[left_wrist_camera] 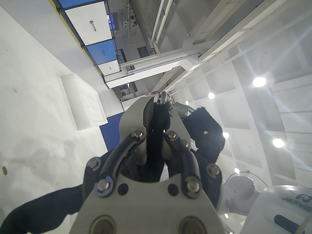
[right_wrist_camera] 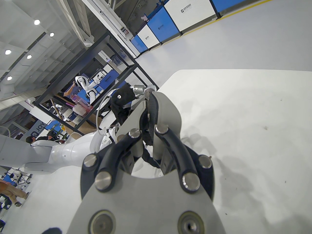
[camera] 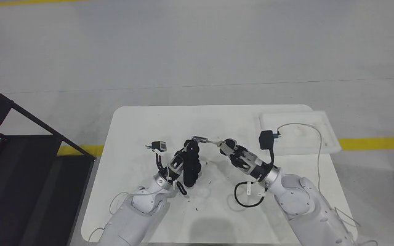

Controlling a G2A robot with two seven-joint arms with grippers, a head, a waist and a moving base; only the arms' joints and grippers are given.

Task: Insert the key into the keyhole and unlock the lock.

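Observation:
Both grippers meet above the middle of the white table (camera: 154,123). My left gripper (left_wrist_camera: 159,102) is shut on a small silvery lock (left_wrist_camera: 162,96), whose rounded end sticks out past the fingertips. My right gripper (right_wrist_camera: 149,96) is shut on what looks like the key, mostly hidden between its pads. Its tips are a short gap away from the lock's metal cylinder (right_wrist_camera: 140,89). In the top view the lock and key (camera: 202,140) form a short metal bar between the left gripper (camera: 193,146) and the right gripper (camera: 220,145). I cannot tell how far the key sits in the keyhole.
A shallow white tray (camera: 308,144) lies at the table's back right corner. A thin cable (camera: 320,154) loops over it from the right arm. A black rack (camera: 37,166) stands left of the table. Small dark specks dot the tabletop.

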